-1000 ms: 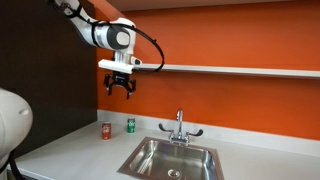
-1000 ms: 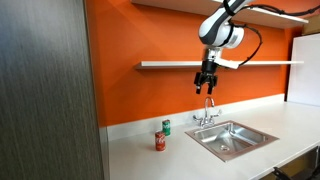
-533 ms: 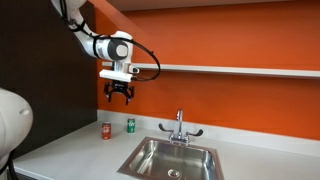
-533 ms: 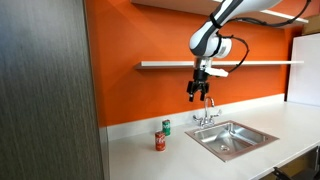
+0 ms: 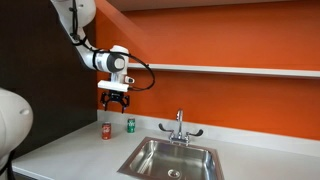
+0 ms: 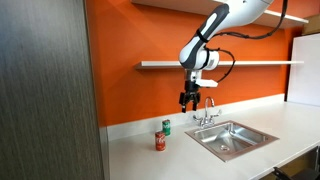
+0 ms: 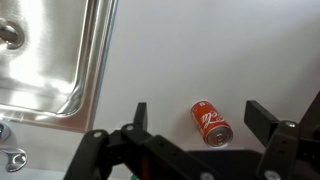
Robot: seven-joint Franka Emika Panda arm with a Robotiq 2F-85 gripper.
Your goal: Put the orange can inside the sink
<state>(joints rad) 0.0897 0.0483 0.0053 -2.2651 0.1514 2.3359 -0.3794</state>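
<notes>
Since the earlier frames my arm has come lower near the end of the worktop (image 5: 70,152) where the cans stand, and it has also shifted a little across the worktop. The gripper (image 5: 114,100) now hangs in the air almost over the orange can (image 5: 106,131), well above it and not touching anything. Its fingers (image 7: 141,114) are apart, and in the wrist view the orange can (image 7: 211,122) shows between them, a bit off to one side, so I judge the alignment is nearly good but not finished. The orange can stands upright on the worktop near the back edge, toward the end with the dark panel, well apart from the sink. The green can (image 5: 130,125) stands just beside it, between it and the faucet (image 5: 179,125). In an exterior view the green can (image 6: 166,127) is closer to the wall, and the orange can (image 6: 159,142) is closer to the front edge. For the task this means the approach is still under way and the grasp is not yet begun. I think the next move asks for a small correction over the can and then a straight descent. The risk I see is knocking the green can with one finger, because the two cans are so near.
</notes>
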